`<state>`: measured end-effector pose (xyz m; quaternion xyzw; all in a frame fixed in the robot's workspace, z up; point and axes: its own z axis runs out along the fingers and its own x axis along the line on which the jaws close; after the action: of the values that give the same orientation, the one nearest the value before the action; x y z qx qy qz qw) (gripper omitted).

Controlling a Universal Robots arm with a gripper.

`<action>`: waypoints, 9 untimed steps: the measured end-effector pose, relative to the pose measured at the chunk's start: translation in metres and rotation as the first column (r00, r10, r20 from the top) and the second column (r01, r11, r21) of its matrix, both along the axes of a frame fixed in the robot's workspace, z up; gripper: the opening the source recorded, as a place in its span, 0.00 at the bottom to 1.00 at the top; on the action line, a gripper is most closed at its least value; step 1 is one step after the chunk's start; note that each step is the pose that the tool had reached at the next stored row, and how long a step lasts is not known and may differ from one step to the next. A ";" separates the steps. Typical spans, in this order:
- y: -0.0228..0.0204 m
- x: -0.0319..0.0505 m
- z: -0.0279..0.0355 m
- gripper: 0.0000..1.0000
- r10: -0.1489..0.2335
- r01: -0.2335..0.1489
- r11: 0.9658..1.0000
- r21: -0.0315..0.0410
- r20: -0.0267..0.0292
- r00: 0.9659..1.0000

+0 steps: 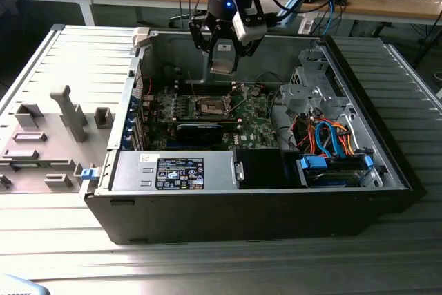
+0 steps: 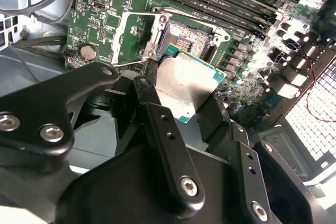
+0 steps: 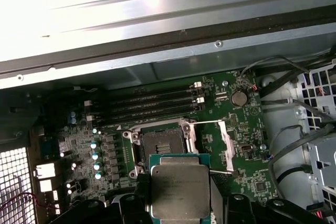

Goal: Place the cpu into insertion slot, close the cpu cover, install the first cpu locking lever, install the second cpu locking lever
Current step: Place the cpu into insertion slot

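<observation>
My gripper (image 1: 223,61) is shut on the cpu (image 1: 222,57), a flat square chip with a dull silver top and a green edge. In both wrist views the cpu (image 2: 186,85) (image 3: 178,187) sits between the black fingers (image 2: 157,114), held in the air over the motherboard. The insertion slot (image 2: 187,40) (image 3: 161,148) (image 1: 210,107) lies bare below and slightly ahead of the chip. The cpu cover (image 2: 131,38) (image 3: 226,140) is swung open on its hinge beside the slot. A thin wire locking lever (image 3: 210,122) stands raised by the cover.
The open computer case (image 1: 359,74) surrounds the board. Memory slots (image 3: 152,103) run beside the socket, and a long black card (image 1: 200,129) lies in front of it. Orange and blue cables (image 1: 328,136) and a drive cage sit at the exterior view's right. A grey fixture tray (image 1: 48,136) lies at its left.
</observation>
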<state>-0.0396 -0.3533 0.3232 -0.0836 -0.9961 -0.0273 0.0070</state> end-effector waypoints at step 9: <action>0.0000 0.0000 -0.0008 0.54 -0.017 0.017 1.000 0.000 0.000 1.000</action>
<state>-0.0396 -0.3533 0.3224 -0.0919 -0.9954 -0.0273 0.0067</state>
